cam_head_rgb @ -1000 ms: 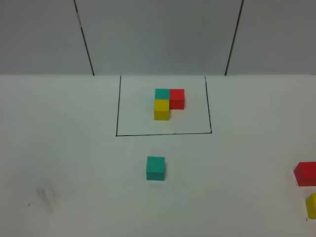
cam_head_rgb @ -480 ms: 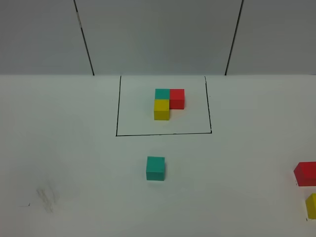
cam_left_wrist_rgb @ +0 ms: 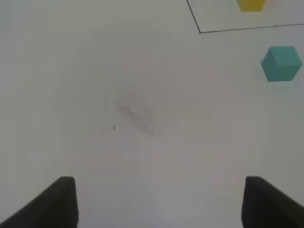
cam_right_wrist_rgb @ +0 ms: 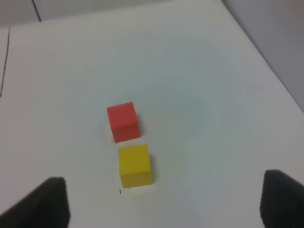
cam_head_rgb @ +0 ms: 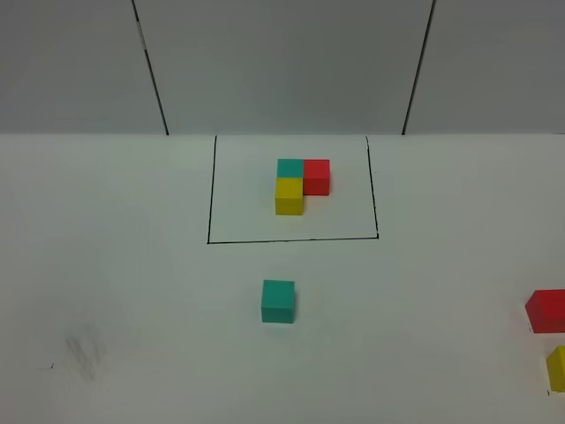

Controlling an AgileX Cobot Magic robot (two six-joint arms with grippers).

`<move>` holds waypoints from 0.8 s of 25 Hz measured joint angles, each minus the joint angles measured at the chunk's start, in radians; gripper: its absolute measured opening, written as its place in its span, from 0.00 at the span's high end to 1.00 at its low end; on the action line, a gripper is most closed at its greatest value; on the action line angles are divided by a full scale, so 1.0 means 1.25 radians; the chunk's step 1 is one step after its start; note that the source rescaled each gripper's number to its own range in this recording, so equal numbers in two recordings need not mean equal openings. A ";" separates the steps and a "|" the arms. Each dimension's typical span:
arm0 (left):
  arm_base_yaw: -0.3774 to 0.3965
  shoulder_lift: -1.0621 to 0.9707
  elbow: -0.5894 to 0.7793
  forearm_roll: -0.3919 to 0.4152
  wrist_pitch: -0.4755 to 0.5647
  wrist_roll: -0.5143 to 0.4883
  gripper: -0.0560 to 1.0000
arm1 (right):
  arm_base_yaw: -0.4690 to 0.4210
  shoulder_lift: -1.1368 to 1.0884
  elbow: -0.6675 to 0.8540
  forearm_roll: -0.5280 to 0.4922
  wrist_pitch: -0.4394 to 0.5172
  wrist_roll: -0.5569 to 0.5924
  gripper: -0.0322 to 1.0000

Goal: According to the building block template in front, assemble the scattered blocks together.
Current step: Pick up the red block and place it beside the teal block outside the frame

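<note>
Right gripper point(cam_right_wrist_rgb: 166, 202), jaws apart and empty, hovers just short of the small matte yellow cube point(cam_right_wrist_rgb: 135, 165), far right of the table. The matte red cube point(cam_right_wrist_rgb: 123, 121) sits just beyond, probably not touching. Left gripper point(cam_left_wrist_rgb: 161, 202), likewise apart and empty, has the matte teal cube point(cam_left_wrist_rgb: 281, 63) farther off to its right, mid-table. Farthest is the black-outlined L-shaped teal-red-yellow template point(cam_head_rgb: 302, 184). Nothing blocks either reach.

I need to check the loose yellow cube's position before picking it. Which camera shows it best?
The right wrist view: the loose yellow cube sits whole near the middle, beside the red cube. The exterior high view cuts it off at the right edge. The left wrist view misses it.
</note>
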 joint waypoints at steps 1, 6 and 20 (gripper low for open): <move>0.000 0.000 0.000 0.000 0.000 0.000 0.25 | 0.000 0.000 0.000 0.000 -0.002 0.000 0.33; 0.000 0.000 0.000 0.000 0.000 0.000 0.25 | 0.000 0.000 0.000 0.002 -0.006 0.004 0.33; 0.000 0.000 0.000 0.000 -0.001 -0.002 0.25 | 0.000 0.384 -0.064 0.023 -0.130 -0.030 0.33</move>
